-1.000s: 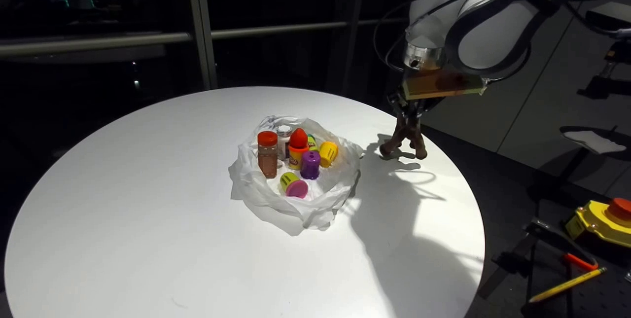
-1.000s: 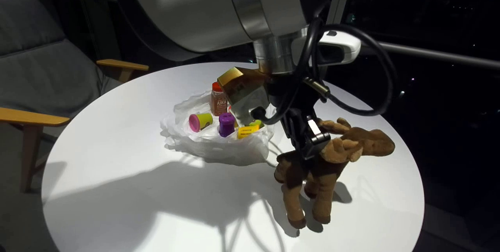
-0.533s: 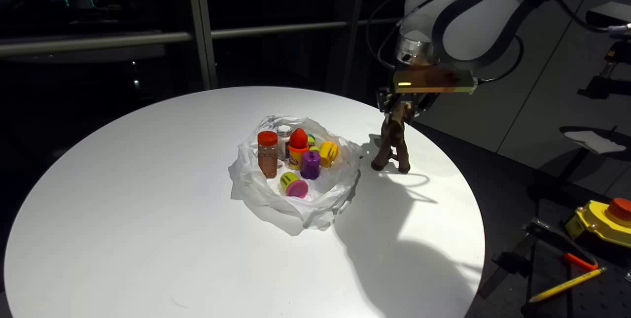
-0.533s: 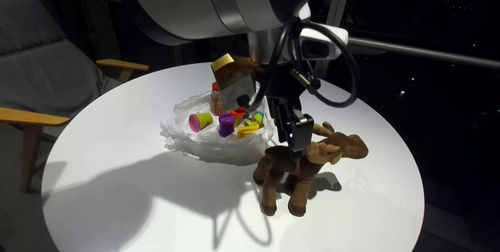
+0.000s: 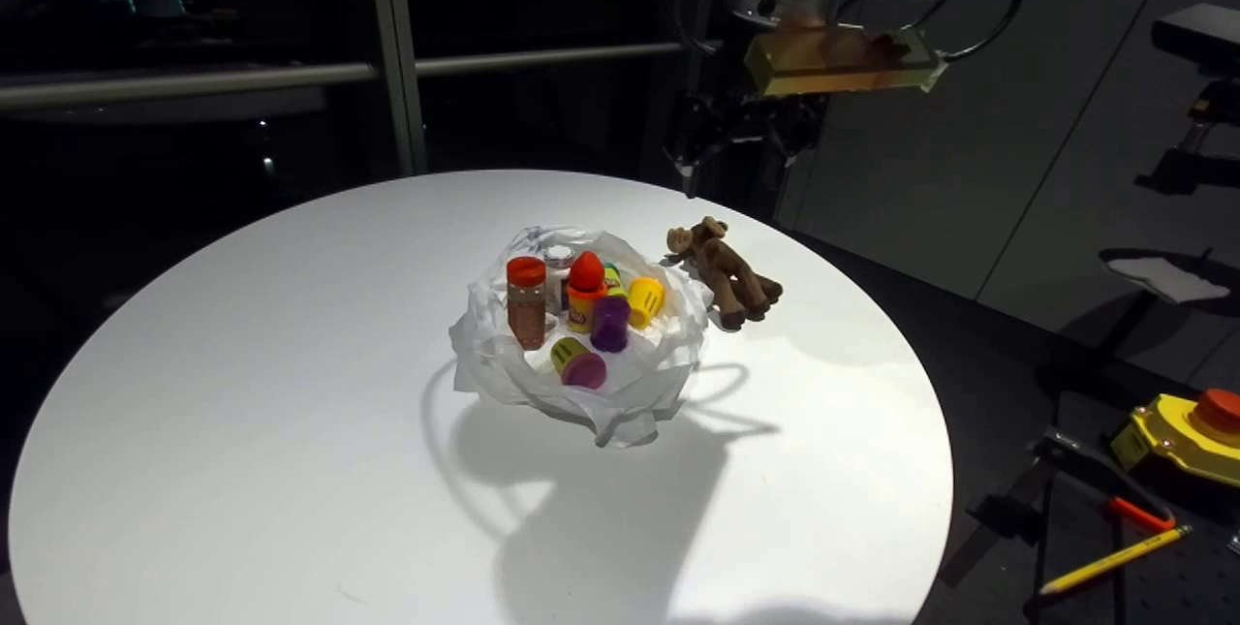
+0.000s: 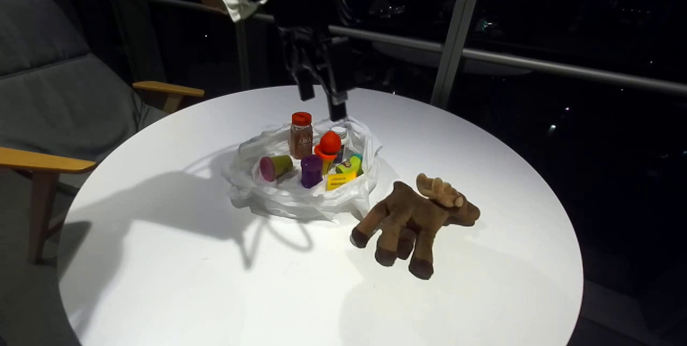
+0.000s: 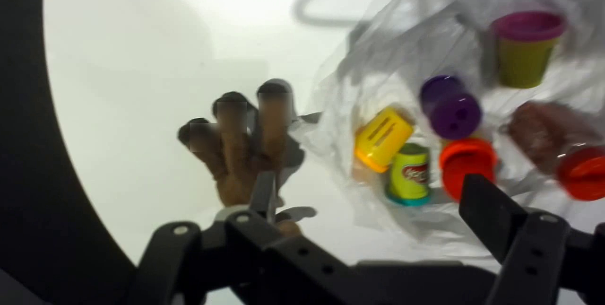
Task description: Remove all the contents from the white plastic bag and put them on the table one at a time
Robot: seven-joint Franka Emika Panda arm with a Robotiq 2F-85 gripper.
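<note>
The brown toy moose (image 6: 413, 222) rests on the white table (image 6: 257, 297) beside the white plastic bag (image 6: 308, 207), leaning, with nothing holding it. My gripper (image 7: 371, 187) hangs open above the table, its fingers (image 7: 491, 215) spread with nothing between them; in an exterior view the gripper (image 6: 322, 103) is over the bag's far side. Inside the spread bag are a red-lidded spice jar (image 6: 301, 137), a purple tub (image 6: 311, 171), a yellow tub (image 5: 645, 302), a green tub (image 7: 409, 175), a pink-lidded tub (image 5: 578, 363), a red piece (image 5: 586, 272) atop an orange-lidded tub, and a white-lidded jar (image 5: 559, 257).
A grey chair (image 6: 48, 83) with wooden armrests stands close to the table edge. Past the opposite edge are a yellow box with a red button (image 5: 1187, 436), a pencil (image 5: 1114, 559) and a dark stand. Dark windows with rails line the back.
The gripper has opened and let go of the moose, which now leans on the table nearer the bag. The arm has risen and swung towards the bag.
</note>
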